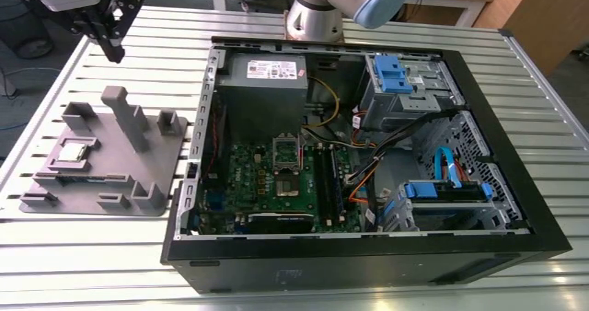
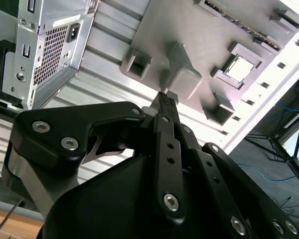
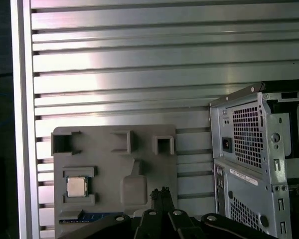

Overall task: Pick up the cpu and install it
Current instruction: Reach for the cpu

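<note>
The cpu [image 1: 76, 150] is a small square chip with a silvery top, lying in a recess of the grey tray [image 1: 164, 161] at the exterior view's left. It also appears in the first wrist view as the cpu [image 3: 76, 186] and in the second as the cpu [image 2: 239, 68]. My gripper [image 1: 113, 51] hangs high above the table beyond the tray's far edge, well apart from the chip. Its fingers [image 2: 165, 102] are pressed together with nothing between them, shut. The green motherboard [image 1: 262, 183] with its metal socket frame [image 1: 287, 165] lies inside the open computer case.
The open black computer case [image 1: 368, 256] takes up the middle and the exterior view's right, with blue drive brackets [image 1: 391, 73] and loose cables inside. Upright posts [image 1: 129, 118] rise from the tray. Everything rests on a slatted metal table [image 1: 83, 256]. The case's rear panel [image 3: 254, 144] stands beside the tray.
</note>
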`<state>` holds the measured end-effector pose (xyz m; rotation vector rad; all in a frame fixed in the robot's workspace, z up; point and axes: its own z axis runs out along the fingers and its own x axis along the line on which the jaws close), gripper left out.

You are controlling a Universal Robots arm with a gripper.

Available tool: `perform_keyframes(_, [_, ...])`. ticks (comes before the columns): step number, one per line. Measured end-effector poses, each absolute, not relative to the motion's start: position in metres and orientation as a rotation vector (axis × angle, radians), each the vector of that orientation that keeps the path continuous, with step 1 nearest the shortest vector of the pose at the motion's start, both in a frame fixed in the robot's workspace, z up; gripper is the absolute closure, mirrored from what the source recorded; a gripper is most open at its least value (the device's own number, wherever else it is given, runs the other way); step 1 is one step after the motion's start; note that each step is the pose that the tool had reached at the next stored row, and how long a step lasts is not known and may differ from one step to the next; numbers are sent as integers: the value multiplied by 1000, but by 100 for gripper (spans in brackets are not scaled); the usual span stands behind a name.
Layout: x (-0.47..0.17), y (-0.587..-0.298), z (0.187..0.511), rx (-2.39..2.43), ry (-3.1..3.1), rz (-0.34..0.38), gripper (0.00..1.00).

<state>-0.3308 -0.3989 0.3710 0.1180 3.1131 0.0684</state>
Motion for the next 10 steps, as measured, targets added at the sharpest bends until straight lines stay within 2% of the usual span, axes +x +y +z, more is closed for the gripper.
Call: perform_keyframes(10, [-332,-399,370,118,3113,68,89])
